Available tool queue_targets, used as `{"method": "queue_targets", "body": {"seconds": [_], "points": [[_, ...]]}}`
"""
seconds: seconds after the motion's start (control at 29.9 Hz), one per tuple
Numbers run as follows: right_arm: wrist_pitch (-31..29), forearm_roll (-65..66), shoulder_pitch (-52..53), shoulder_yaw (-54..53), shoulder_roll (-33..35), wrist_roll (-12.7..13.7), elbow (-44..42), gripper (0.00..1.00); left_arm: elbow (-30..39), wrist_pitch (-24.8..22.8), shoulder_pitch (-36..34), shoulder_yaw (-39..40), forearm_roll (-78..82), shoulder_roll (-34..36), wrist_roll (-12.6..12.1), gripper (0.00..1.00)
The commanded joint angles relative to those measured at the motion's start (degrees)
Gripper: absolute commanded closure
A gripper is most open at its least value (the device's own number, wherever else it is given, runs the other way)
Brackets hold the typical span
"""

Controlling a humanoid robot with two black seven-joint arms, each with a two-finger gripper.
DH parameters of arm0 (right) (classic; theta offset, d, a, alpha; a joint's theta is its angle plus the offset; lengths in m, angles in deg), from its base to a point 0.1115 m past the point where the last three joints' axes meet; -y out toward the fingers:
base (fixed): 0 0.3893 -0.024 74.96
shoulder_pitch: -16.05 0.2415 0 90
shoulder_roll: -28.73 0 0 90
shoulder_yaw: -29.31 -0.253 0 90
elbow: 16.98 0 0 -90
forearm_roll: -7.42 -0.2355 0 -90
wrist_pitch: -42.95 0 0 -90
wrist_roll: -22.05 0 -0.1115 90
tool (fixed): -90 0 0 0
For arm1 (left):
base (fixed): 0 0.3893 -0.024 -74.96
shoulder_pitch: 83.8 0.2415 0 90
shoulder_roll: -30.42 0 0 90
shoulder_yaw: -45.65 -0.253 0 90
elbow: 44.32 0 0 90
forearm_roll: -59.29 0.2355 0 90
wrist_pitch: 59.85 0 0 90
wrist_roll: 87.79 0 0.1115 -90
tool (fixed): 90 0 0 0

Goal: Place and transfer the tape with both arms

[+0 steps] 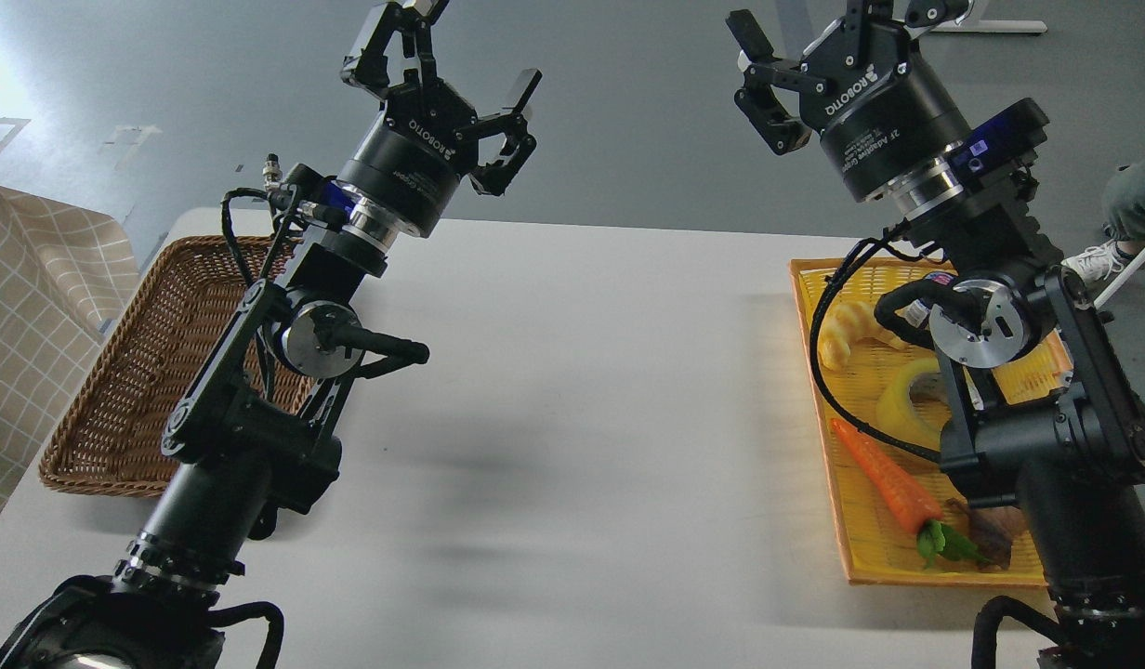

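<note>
The tape (896,401), a yellow ring, lies in the yellow tray (861,557) at the right of the table, partly hidden behind my right arm. Both arms are raised well above the table. My left gripper (442,67) is up at the top left of centre, open, with nothing between its fingers. My right gripper (837,17) is at the top right, above and beyond the tray, also open and empty, its far finger cut off by the top edge of the view.
A brown wicker basket (108,400) stands at the table's left, behind my left arm. The tray also holds a carrot (893,483), a pale yellow piece of food (847,330) and a dark item (989,534). A checked cloth (33,307) hangs at far left.
</note>
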Motion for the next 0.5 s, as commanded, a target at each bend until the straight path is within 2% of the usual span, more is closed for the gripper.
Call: {"method": "queue_targets", "body": {"seconds": [0.0, 0.47], "points": [[0.0, 0.0, -0.3, 0.0, 0.0, 0.0, 0.2, 0.00, 0.0, 0.0, 0.5, 0.0, 0.1, 0.1, 0.2, 0.02], [0.0, 0.0, -0.6, 0.1, 0.0, 0.0, 0.1, 0.00, 0.1, 0.0, 0.2, 0.0, -0.1, 0.1, 0.3, 0.02]]}}
